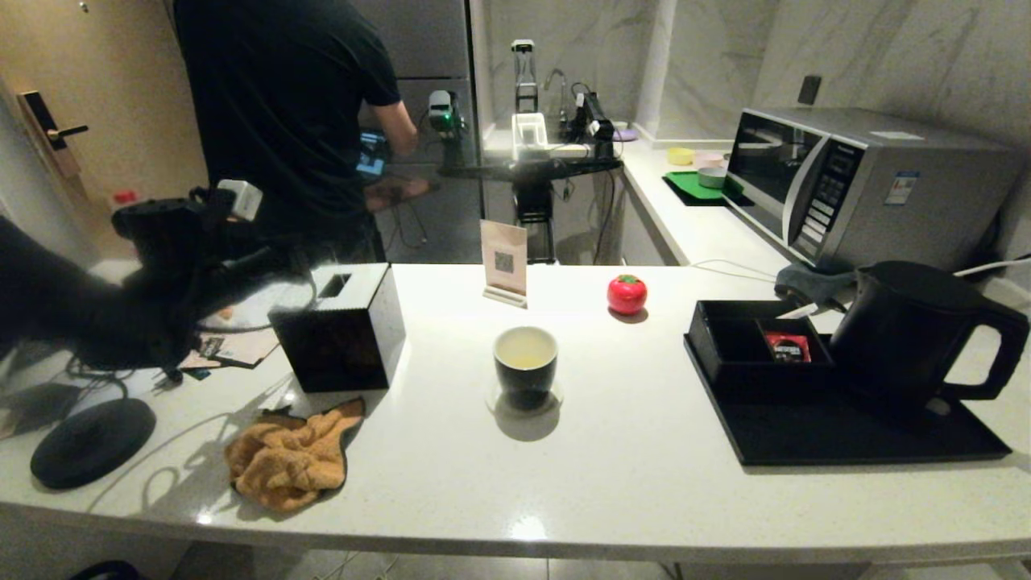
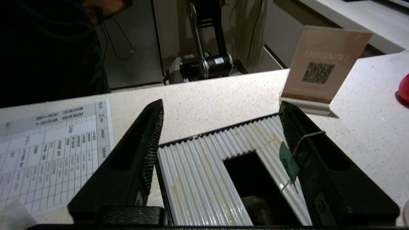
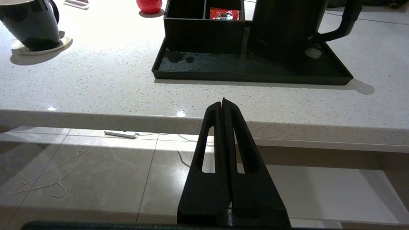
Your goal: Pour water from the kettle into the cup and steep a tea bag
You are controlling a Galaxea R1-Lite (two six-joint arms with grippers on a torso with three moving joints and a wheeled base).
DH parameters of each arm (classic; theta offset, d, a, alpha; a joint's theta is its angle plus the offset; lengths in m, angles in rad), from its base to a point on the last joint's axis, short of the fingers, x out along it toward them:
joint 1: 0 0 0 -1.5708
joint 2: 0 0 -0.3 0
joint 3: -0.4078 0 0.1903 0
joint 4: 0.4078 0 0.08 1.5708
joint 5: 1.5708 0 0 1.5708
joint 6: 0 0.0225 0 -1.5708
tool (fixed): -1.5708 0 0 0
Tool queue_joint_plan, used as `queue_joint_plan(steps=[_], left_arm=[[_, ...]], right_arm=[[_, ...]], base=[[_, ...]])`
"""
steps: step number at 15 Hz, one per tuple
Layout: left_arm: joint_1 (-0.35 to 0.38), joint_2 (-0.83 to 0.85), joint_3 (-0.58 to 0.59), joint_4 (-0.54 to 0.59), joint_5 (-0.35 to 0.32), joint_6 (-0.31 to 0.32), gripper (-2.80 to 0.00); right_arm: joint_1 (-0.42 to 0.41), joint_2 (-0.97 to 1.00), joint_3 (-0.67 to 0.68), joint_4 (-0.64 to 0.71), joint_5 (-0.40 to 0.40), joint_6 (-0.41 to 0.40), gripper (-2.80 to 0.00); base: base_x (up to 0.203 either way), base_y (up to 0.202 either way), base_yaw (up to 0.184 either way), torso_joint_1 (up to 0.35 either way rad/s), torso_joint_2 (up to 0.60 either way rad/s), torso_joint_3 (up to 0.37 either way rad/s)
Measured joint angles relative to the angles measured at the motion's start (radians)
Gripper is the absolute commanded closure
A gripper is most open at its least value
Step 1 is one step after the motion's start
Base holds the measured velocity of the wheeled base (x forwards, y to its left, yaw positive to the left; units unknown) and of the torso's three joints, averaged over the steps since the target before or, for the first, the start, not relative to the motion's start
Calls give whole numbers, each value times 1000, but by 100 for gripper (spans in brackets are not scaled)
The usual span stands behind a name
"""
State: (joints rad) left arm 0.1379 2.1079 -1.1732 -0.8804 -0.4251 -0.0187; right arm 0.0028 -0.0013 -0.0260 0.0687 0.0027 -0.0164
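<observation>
The cup, black outside and white inside, stands on a coaster mid-counter with pale yellowish water in it. At the right, the black kettle rests upright on a black tray. My left gripper hangs open over a black box with a ribbed white slotted top. A small green tag on a thin string clings to one finger. The tea bag itself is hidden. My right gripper is shut and empty, below the counter's front edge, facing the tray and kettle.
The slotted box sits at the left beside an orange cloth and a round black base. A QR sign, a red tomato-shaped thing, a compartment box and a microwave are around. A person stands behind the counter.
</observation>
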Motion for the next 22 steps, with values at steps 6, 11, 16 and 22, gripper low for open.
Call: queue_joint_plan(steps=[6,11,16,22], left_arm=[[0,-79,0,12,-3,-2,-280],[3,-122,9,14,-6,-4,-280],[32,-116,32,18,-33,5,-280],[51,-126,94,-18,-33,2,-280]], right_arm=[[0,0,0,0,0,0,0],[0,0,0,0,0,0,0],[0,0,0,0,0,0,0],[0,0,0,0,0,0,0]], base=[[0,0,0,0,0,0],[0,0,0,0,0,0],[0,0,0,0,0,0],[0,0,0,0,0,0]])
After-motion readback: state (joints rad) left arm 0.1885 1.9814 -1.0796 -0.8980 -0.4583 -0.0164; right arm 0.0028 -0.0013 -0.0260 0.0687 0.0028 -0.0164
